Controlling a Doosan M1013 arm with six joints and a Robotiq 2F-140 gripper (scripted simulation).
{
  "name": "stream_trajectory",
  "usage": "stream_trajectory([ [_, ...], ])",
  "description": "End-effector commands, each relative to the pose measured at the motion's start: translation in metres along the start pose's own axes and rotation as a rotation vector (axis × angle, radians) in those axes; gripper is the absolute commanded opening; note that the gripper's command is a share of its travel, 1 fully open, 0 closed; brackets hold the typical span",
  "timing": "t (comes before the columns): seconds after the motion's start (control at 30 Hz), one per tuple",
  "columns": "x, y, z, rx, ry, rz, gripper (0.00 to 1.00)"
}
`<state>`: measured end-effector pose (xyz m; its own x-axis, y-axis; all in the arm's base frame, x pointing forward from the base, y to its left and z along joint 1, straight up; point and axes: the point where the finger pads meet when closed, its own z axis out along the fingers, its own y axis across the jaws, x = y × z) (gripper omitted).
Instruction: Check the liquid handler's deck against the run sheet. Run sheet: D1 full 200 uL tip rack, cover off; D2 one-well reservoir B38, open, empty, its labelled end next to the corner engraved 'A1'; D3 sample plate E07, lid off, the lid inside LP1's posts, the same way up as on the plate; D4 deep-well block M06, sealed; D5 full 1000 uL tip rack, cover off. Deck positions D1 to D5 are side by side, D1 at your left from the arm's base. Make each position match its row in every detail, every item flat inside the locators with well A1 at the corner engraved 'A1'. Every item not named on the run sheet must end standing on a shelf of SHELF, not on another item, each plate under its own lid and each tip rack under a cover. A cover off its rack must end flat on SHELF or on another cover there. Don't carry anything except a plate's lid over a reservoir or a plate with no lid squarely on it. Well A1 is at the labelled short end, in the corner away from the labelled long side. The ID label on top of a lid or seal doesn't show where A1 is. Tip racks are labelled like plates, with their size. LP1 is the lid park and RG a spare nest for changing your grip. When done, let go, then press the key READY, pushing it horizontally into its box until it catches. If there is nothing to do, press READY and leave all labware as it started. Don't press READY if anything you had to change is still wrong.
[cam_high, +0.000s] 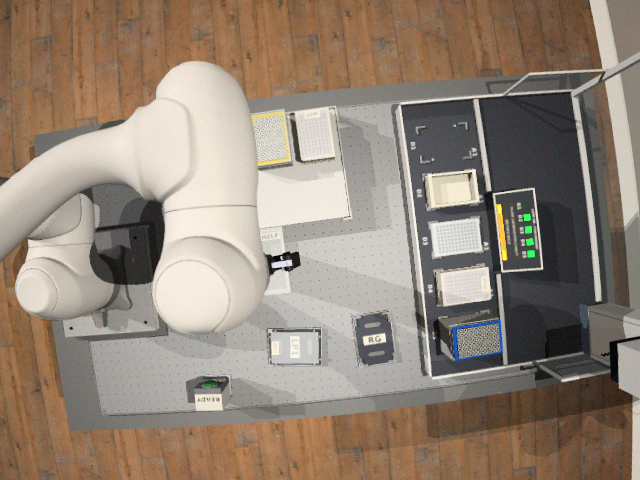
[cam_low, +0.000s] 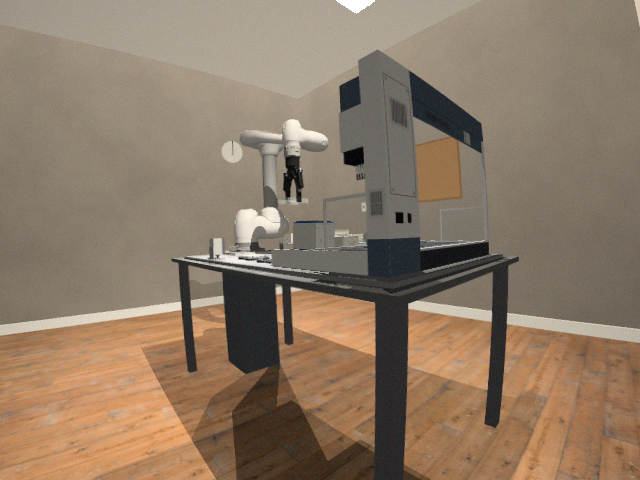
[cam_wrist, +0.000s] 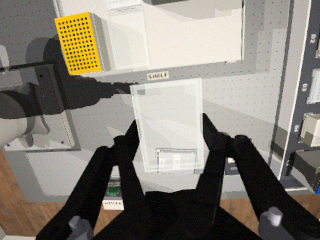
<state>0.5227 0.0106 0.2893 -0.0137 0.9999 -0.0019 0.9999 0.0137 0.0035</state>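
My gripper (cam_high: 283, 261) is shut on a clear flat lid (cam_high: 273, 260) and holds it level, high above the table just in front of the SHELF label. In the wrist view the lid (cam_wrist: 170, 125) sits between the black fingers, with LP1 showing through its near end. It also shows in the side view (cam_low: 293, 201). On the deck, D1 (cam_high: 445, 142) is empty. D2 holds an open cream reservoir (cam_high: 452, 189), D3 an uncovered well plate (cam_high: 455, 237), D4 a sealed-looking block (cam_high: 463, 285), and D5 a blue-rimmed tip rack (cam_high: 475, 339).
SHELF (cam_high: 302, 170) carries a yellow-rimmed rack (cam_high: 270, 138) and a white plate (cam_high: 314, 134). The wrist view shows an open yellow tip rack (cam_wrist: 80, 42) on it. LP1 (cam_high: 294, 346), RG (cam_high: 374, 339) and the READY key (cam_high: 208, 392) stand near the front. My arm hides the left of the table.
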Motion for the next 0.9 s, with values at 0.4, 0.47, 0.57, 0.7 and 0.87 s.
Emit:
stream_trajectory([
  [0.4, -0.002, 0.072, -0.001, -0.001, 0.0, 0.0, 0.1],
  [0.47, -0.002, 0.072, -0.001, -0.001, 0.0, 0.0, 0.1],
  [0.57, -0.002, 0.087, -0.001, -0.001, 0.0, 0.0, 0.1],
  [0.7, -0.003, 0.107, -0.001, -0.001, 0.0, 0.0, 0.1],
  [0.87, -0.003, 0.132, -0.001, -0.001, 0.0, 0.0, 0.1],
])
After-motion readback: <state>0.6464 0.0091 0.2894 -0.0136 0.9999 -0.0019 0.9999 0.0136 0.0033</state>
